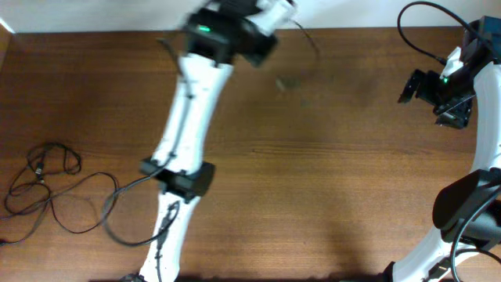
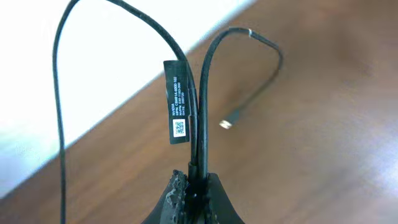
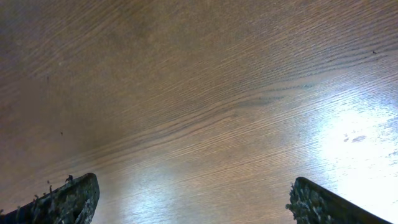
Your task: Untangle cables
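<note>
The left gripper is clamped on a doubled thin black cable with a printed label, held up near the far edge of the brown wooden tabletop. The cable's small metal plug dangles. A second thin black cable lies in loose loops by the left edge. The right gripper hangs with its fingers spread over bare wood at the far right, and open wood lies between the arms.

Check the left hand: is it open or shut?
Shut. In the wrist view the left hand pinches a black cable between its fingertips, and the plug hangs free.
</note>
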Tool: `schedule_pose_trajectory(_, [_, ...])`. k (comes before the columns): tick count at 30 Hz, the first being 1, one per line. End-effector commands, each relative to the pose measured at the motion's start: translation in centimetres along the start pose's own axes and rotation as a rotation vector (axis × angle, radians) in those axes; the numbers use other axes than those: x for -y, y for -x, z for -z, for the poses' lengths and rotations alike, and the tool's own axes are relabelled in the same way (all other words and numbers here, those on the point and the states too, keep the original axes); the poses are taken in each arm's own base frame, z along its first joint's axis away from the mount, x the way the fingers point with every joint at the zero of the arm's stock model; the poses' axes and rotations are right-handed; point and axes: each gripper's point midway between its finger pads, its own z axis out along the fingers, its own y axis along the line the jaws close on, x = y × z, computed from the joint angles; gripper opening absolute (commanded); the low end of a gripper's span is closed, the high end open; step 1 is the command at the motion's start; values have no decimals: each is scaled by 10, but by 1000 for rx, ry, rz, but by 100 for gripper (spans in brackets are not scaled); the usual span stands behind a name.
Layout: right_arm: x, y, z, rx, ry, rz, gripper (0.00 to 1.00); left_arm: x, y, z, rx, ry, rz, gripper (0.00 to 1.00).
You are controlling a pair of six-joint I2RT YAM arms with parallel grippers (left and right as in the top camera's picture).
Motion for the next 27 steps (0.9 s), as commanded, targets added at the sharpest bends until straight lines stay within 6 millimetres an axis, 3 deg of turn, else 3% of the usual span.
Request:
schedule_pose_trajectory(1, [-3, -1, 11, 24, 11, 16, 99, -96, -15, 74, 72, 192, 139, 0])
schedule_pose_trajectory(4, [-2, -1, 11, 23, 11, 16, 99, -161, -52, 99, 46, 297, 242, 1])
schedule_pose_trajectory(7, [-2, -2, 11, 21, 11, 15, 99, -221, -105, 120, -9, 393, 378, 2])
schedule_pose_trajectory(8, [-2, -2, 11, 21, 11, 15, 99, -250, -134, 132, -29, 443, 464, 6])
schedule_pose_trajectory(10, [-2, -2, 11, 21, 10, 15, 99, -286, -173, 151, -40, 513, 600, 12])
schedule_pose_trajectory(13, [-2, -2, 11, 21, 11, 15, 99, -325, -229, 172, -60, 597, 778, 5])
schedule_pose_trajectory(15, [-2, -3, 11, 16, 10, 15, 99, -346, -263, 181, -84, 636, 838, 6])
schedule_pose_trajectory(18, [-1, -6, 11, 4, 7, 13, 99, -365, -296, 181, -110, 664, 888, 17])
schedule_pose_trajectory(19, [-1, -7, 11, 1, 6, 12, 99, -367, -306, 178, -125, 663, 902, 44])
schedule_pose_trajectory(20, [-1, -7, 11, -1, 6, 12, 99, -369, -313, 176, -135, 661, 912, 99])
schedule_pose_trajectory(21, [-1, -7, 11, -1, 6, 12, 99, -370, -320, 172, -147, 657, 922, 99])
schedule_pose_trajectory(27, [-1, -7, 11, 0, 6, 12, 99, -369, -321, 169, -150, 650, 933, 99])
